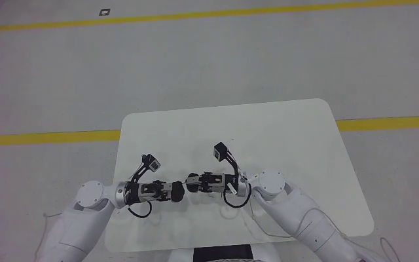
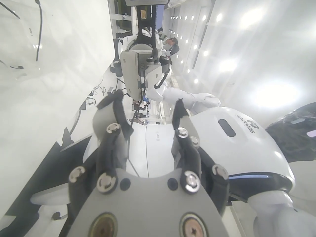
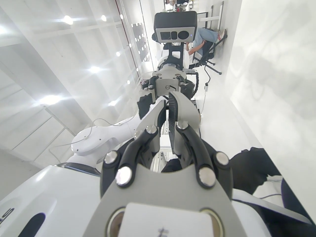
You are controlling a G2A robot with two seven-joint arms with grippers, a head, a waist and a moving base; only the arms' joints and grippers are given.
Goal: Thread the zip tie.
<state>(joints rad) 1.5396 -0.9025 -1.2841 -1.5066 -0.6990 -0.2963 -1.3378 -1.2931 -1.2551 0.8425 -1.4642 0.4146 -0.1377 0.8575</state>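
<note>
Left wrist view | zip tie: thin black strip, small head; left gripper jaws apart; right gripper pinched closed

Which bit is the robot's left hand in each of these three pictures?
Top view: the left hand, mid-table, meeting the right hand.
Left wrist view: foreground, wide open.
Right wrist view: farther off, just past the shut right hand.
Shared landmark: the white table.

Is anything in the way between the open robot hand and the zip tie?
Nothing visible does. The thin black zip tie seems to run right beside one finger of the open left gripper.
</note>
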